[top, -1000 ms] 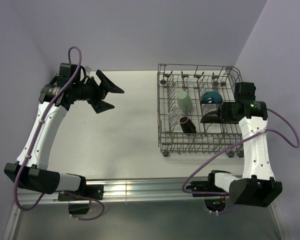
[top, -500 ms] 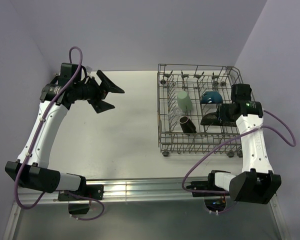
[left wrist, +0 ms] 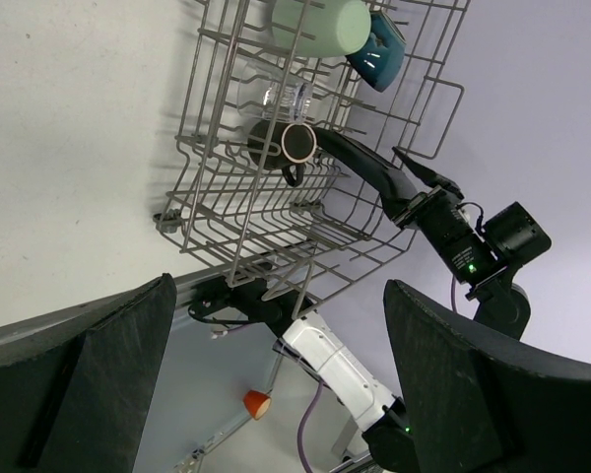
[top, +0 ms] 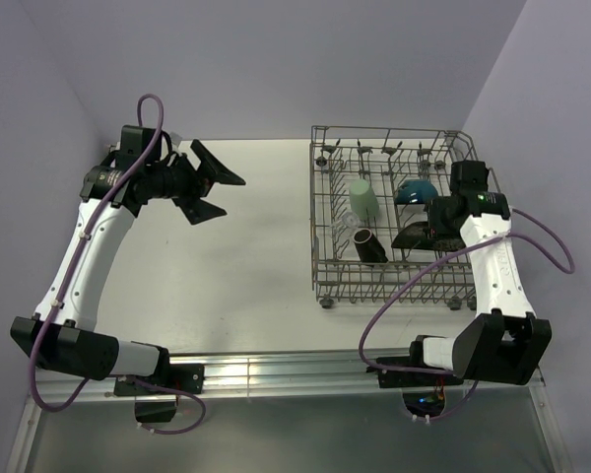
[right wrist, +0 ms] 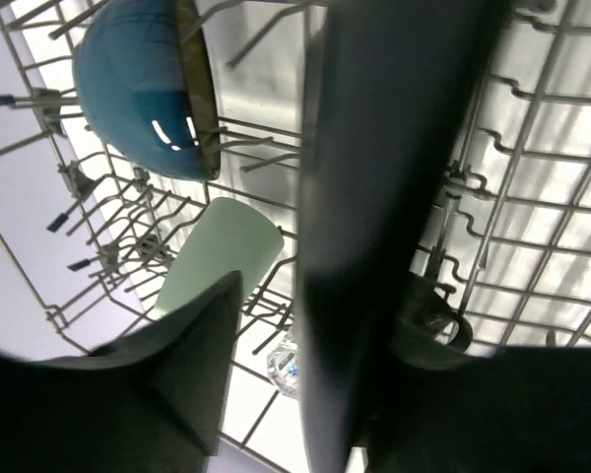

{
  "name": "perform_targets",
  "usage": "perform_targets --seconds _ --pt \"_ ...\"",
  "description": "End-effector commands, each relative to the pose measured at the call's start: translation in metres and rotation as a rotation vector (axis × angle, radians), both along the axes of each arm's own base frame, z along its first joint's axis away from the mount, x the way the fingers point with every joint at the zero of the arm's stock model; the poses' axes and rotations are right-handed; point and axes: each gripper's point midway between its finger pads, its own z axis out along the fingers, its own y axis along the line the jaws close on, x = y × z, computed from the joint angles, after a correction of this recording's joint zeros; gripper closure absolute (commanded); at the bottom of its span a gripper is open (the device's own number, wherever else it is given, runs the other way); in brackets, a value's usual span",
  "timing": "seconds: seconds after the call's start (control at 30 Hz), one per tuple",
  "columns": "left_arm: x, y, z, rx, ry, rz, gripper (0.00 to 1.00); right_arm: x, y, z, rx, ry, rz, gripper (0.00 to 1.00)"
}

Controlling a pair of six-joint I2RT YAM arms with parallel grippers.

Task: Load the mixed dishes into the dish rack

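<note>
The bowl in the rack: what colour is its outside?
Glossy teal-blue bowl, clearest in the right wrist view.

Square black plate (right wrist: 374, 197) blurred, floral pattern unreadable, edges cut off.

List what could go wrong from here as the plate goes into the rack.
1. The square black plate, edge-on in the right gripper, stands tilted in the dish rack; let go off-line, it may ride on the tines instead of slotting between them.
2. The blue bowl stands on edge just behind the plate, so a push that way could knock it.
3. The brown mug lies close beside it and could be nudged.
</note>
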Motion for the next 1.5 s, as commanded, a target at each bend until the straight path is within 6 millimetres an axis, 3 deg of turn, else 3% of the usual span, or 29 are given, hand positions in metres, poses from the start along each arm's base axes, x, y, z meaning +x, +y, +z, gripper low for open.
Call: perform_targets --seconds 0.0,0.1,0.3,0.67,0.93,1.17,1.27,1.47 --pt "-0.001 0.001 0.006 -0.015 -0.029 0.005 0.07 0.018 -0.008 0.013 -0.046 -0.068 0.013 0.42" --pt "-0.001 0.002 0.002 -0.008 -0.020 0.015 0.07 0.023 -0.005 0.015 -0.043 -0.077 0.039 0.33" --pt "-0.003 0.004 -0.002 -0.008 -0.010 0.028 0.07 0.030 -0.004 0.039 -0.071 -0.132 0.081 0.29" --pt "0.000 0.003 -0.005 -0.020 0.004 0.051 0.07 0.051 -0.005 0.065 -0.109 -0.180 0.146 0.27" --pt "-0.001 0.005 -0.005 -0.009 -0.003 0.051 0.07 0.046 0.004 0.092 -0.141 -0.227 0.220 0.27" --pt "-0.005 0.001 -0.026 0.000 0.027 -0.005 0.07 0.026 0.046 0.136 -0.321 -0.298 0.555 0.24" --pt "-0.008 0.000 -0.035 0.005 0.037 -0.026 0.07 0.015 0.079 0.135 -0.404 -0.314 0.826 0.22" --pt "-0.009 -0.013 -0.037 0.052 0.006 -0.105 0.05 -0.024 0.111 0.097 -0.420 -0.273 1.153 0.21"
